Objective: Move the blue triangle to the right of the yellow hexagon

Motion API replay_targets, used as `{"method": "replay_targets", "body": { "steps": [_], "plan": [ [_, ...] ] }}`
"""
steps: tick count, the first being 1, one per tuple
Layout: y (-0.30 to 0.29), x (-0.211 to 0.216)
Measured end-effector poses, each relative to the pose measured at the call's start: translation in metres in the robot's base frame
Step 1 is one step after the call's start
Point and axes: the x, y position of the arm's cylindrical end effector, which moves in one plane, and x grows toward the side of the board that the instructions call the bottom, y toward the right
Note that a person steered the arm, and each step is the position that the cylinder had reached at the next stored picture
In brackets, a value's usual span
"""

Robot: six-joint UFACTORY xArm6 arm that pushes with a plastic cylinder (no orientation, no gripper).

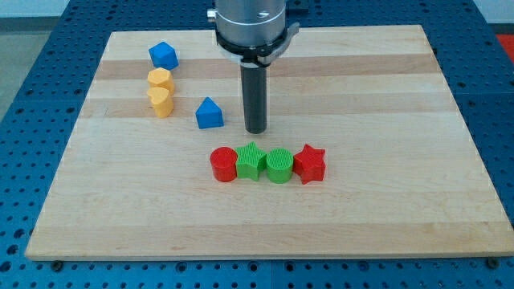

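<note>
The blue triangle [210,114] sits left of the board's middle. My tip [255,130] rests on the board just to its right, a small gap apart. The yellow hexagon [160,79] lies up and to the left of the triangle, with a yellow heart [161,102] touching it just below. A second blue block [163,55], roughly pentagon-shaped, lies above the hexagon.
A row of touching blocks lies below the tip: red cylinder [223,164], green star [251,161], green cylinder [279,165], red star [310,164]. The wooden board [385,201] lies on a blue perforated table.
</note>
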Motion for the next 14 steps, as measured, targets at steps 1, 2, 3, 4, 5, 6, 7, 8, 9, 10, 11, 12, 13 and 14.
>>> {"method": "replay_targets", "body": {
  "steps": [1, 2, 3, 4, 5, 6, 7, 8, 9, 10, 11, 12, 13, 14],
  "plan": [
    [-0.009, 0.003],
    [-0.021, 0.003],
    [-0.034, 0.003],
    [-0.053, 0.003],
    [-0.068, 0.004],
    [-0.084, 0.004],
    [-0.087, 0.004],
    [-0.083, -0.001],
    [-0.081, -0.004],
    [-0.081, -0.004],
    [-0.063, 0.0],
    [-0.024, 0.0],
    [-0.02, 0.003],
    [-0.02, -0.002]
  ]
}}
